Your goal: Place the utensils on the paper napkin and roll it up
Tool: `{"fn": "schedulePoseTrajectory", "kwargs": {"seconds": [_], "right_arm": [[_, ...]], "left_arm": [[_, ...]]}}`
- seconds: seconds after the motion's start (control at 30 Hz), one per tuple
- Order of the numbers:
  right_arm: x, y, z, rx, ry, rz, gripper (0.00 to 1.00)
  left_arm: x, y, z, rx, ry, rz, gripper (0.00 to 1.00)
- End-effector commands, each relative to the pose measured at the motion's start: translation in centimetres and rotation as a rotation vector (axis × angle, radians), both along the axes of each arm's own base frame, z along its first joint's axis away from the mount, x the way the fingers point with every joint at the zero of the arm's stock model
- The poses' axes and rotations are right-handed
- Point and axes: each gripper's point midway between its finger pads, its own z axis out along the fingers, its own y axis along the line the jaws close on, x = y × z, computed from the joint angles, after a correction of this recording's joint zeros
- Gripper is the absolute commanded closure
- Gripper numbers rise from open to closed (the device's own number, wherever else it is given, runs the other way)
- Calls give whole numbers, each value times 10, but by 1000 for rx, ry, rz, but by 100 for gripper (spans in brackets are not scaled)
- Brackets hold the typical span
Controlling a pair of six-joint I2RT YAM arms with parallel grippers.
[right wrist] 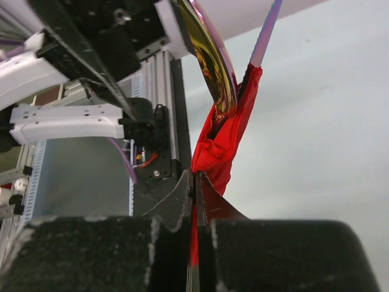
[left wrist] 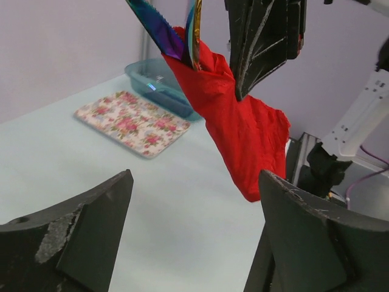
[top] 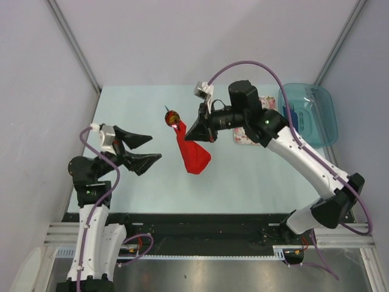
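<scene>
Looks barely started, with utensils (top: 172, 117) still in the red cloth pouch, pinched above the table (top: 255, 176) by right fingers (top: 199, 129), beside spread left fingers (top: 135, 139), yet to be placed on the paper napkin and rolled up.

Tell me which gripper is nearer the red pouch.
Right. The right gripper is pinched shut on the red pouch; the left gripper stands open off to its left in the top view, not touching it.

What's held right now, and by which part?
Right tool pinches the crumpled red cloth pouch by a side fold, gold spoon poking out. Left tool empty.
</scene>
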Motion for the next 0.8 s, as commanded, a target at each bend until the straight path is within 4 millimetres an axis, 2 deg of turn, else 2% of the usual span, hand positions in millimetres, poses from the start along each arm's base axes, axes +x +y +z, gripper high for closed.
{"fn": "schedulePoseTrajectory", "kwargs": {"seconds": [0.0,0.07,0.17,0.2,0.37,0.53,0.77], "right_arm": [[-40,-4,44,81,-181,60,100],[-46,-4,49,87,-212,57,100],[-56,-3,55,95,-264,64,100],[-64,-2,58,102,-284,81,100],[-77,1,61,107,-346,98,100],[-82,4,63,113,-372,101,100],[-86,9,65,122,-398,96,100]], "left_arm": [[-25,-21,17,3,-111,-124,13],[-39,-36,20,10,-147,-208,16],[-51,-50,21,18,-163,-275,16],[-52,-52,20,17,-156,-289,16],[-65,-62,32,-18,-139,-376,17],[-70,-71,45,-51,-109,-417,23],[-67,-74,65,-109,-71,-405,31]]}}
